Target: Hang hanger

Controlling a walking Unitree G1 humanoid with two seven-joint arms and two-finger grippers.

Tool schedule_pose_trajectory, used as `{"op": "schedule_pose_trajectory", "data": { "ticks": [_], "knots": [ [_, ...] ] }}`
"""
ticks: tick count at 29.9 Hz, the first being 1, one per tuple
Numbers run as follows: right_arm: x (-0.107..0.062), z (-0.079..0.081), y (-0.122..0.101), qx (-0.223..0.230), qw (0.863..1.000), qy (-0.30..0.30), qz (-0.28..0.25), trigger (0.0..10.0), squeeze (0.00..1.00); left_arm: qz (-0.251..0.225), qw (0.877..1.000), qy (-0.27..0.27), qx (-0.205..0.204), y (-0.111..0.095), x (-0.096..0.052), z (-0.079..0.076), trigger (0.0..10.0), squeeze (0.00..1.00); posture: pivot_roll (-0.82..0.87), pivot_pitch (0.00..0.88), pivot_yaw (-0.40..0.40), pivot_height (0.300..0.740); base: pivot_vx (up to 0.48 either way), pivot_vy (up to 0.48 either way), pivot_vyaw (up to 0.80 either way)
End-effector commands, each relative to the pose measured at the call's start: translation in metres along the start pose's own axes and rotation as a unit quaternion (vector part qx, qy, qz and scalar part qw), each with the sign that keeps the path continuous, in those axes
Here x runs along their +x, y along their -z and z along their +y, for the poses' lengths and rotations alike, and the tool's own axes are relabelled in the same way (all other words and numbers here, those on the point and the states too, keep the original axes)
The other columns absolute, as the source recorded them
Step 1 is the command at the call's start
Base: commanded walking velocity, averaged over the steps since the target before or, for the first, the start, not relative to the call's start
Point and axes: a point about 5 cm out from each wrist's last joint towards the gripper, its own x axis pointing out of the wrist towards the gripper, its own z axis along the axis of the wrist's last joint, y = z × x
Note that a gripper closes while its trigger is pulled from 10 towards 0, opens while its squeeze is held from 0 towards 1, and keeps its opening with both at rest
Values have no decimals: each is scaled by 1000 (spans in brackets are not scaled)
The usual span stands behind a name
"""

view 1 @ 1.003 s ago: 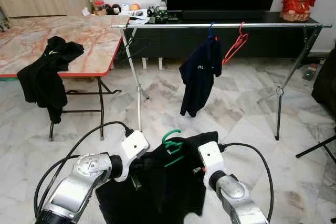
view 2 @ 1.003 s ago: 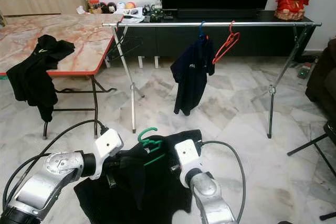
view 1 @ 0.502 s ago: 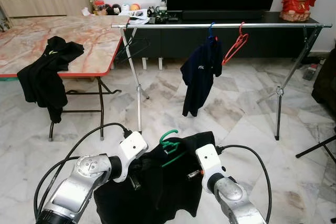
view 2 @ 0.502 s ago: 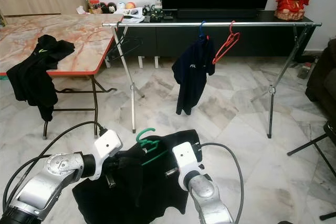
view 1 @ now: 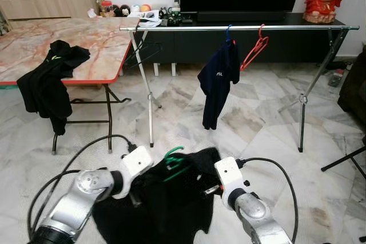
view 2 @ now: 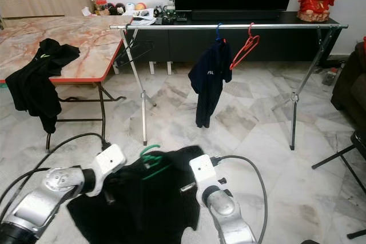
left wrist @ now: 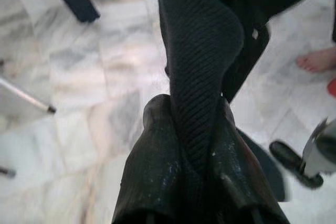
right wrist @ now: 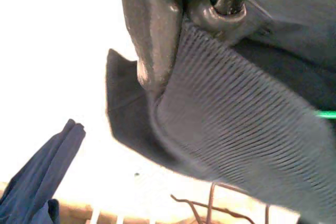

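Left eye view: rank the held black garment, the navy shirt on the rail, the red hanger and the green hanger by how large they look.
1. Black garment, though it hangs nearest the camera between the left gripper and right gripper.
2. Navy shirt.
3. Red hanger.
4. Green hanger, partly buried in the cloth, so its rank against the red one is unsure.

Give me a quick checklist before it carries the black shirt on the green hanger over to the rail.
1. Left tool shut on the black shirt: ok.
2. Right tool shut on the shirt: ok.
3. Green hanger hook sticking up above the collar: ok.
4. Free stretch on the rail left of the navy shirt: ok.
5. Hanger seated in both shoulders: cannot tell.
6. Rail within reach: not ok, it stands farther back.
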Motion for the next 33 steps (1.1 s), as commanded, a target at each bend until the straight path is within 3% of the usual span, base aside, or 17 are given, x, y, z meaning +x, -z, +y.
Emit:
{"op": "schedule_pose_trajectory", "data": {
  "ticks": [1,4,9,12,21,30,33],
  "knots": [
    [0,-7,-7,-18,1000,13,-3,0,0,42,998,11,40,8,-7,3,10000,0,32,0,22,740,0,0,0],
    [-1,-17,-9,-29,999,23,-2,0,0,66,996,42,38,17,-15,0,10000,0,28,0,22,740,0,0,0],
    [-4,-28,-8,-47,998,32,5,0,0,60,995,73,16,20,-27,1,10000,0,30,0,18,740,0,0,0],
    [-8,-43,-1,-61,997,45,22,0,0,29,993,115,-5,15,-52,4,10000,0,34,0,14,740,0,0,0],
    [-15,-64,6,-76,995,58,42,0,0,-51,982,182,-4,-4,-88,5,10000,0,41,0,7,740,0,0,0],
    [-17,-75,9,-93,993,61,50,0,0,-46,962,265,47,-9,-99,-12,10000,0,45,0,-2,740,0,0,0],
    [-18,-77,9,-95,993,57,46,0,0,-29,963,261,64,-8,-99,-10,10000,0,46,0,-4,740,0,0,0]
  ]
}}
